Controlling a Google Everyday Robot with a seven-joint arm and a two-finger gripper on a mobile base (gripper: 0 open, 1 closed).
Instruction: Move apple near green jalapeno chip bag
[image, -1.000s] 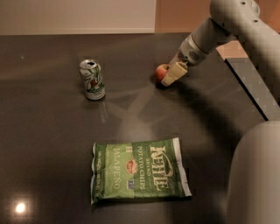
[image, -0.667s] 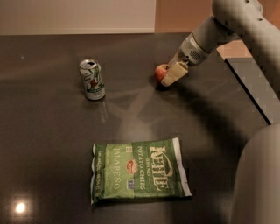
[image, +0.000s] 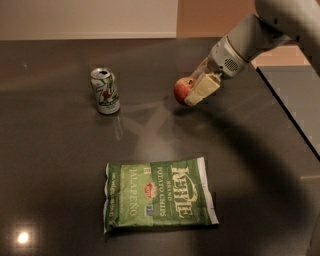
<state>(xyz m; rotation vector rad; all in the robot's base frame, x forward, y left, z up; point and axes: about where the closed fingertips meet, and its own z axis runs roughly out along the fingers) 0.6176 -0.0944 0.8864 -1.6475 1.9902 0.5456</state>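
Toward the far right of the dark table (image: 60, 150), we see the jaws drawn in narrowly around the apple (image: 182, 90), one pale finger (image: 202, 88) pressed against its right side and the other hidden behind the fruit; the gripper (image: 192, 92) has the apple in its hold, though we cannot tell whether the fruit touches the surface; the grey arm (image: 250, 40) slants down to it from the upper right corner; the green jalapeno chip bag (image: 157, 200) lies flat at the near centre, well apart from the apple, with bare tabletop between them; a green-and-white soda can (image: 105, 91) stands upright to the apple's left, off the line from fruit to bag.
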